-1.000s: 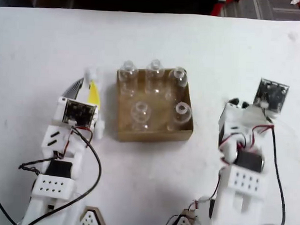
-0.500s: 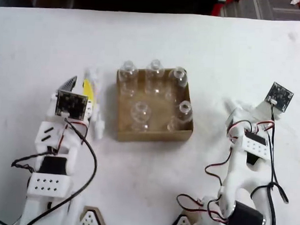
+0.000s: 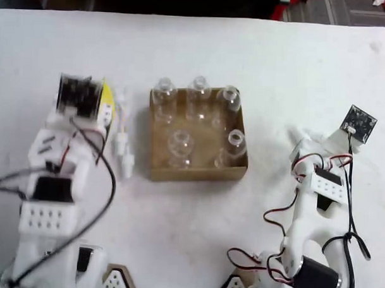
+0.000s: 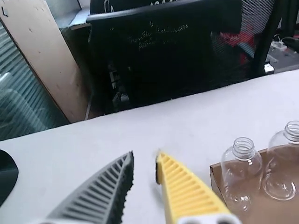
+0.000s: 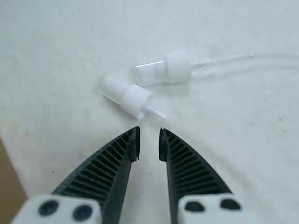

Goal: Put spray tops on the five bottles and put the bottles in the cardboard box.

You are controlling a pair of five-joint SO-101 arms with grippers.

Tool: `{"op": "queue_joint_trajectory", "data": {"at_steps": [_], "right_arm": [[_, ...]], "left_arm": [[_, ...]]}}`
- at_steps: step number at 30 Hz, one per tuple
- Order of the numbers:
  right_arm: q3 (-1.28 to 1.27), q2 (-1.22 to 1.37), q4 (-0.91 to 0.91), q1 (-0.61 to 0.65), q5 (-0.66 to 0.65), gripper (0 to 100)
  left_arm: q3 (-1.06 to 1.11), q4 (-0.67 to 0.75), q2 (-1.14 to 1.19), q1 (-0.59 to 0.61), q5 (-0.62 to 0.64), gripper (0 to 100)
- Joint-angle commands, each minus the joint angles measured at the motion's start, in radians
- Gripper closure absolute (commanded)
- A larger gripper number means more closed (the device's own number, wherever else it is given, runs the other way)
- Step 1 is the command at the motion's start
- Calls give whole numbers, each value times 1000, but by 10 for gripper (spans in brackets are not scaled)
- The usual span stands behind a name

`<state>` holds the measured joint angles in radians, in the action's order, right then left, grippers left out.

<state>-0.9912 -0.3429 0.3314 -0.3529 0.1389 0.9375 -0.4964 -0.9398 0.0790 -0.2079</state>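
Claws back off, tops not on yet

Left claw (image 4: 145,157) has moved. A second ago it sat right over the spray tops (image 3: 123,148) that lie on the table (image 3: 202,49) just beside the box (image 3: 198,172). Now it is pulled away to the side and points off across the table. It has nothing in it, so I think it has not picked up a top. The right arm has folded back too, and for the last half second it has kept still.

All five bottles (image 3: 180,143) stand in the box. Their necks are open and not one has a top on. So the box part looks done, but the tops part has not started. A top will have to go on each bottle, and that may be tricky with the bottles so close together.

The left claw has one grey finger and one yellow finger. They are a little bit apart, with a small gap. Nothing is in the gap and they touch nothing.

The right claw (image 5: 148,135) has two black fingers. They are also only a little apart, and the gap is empty. Two other tops (image 5: 133,98) lie on the table just in front of its tips, near but not touching. The claw may need to open wider to fit around one.
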Motion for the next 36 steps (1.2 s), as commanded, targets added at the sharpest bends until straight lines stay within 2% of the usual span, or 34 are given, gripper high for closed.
{"op": "queue_joint_trajectory", "data": {"at_steps": [1, 11, 18, 23, 29, 36], "right_arm": [[43, -2, -21, -7, 11, 947], [37, -1, -48, -2, 11, 947], [37, -1, -48, 10, 9, 947], [37, -1, -48, 10, 9, 948], [37, -1, -48, 12, 9, 948], [37, -1, -48, 39, -74, 950]], "left_arm": [[-324, -109, 340, 7, 9, 920], [-991, -474, 1040, 8, 20, 920], [-1402, -649, 1411, 105, 219, 917], [-1671, -778, 1632, 133, 244, 912], [-1972, -914, 1839, 91, 252, 769], [-2220, -965, 2054, 88, 497, 813]]}}
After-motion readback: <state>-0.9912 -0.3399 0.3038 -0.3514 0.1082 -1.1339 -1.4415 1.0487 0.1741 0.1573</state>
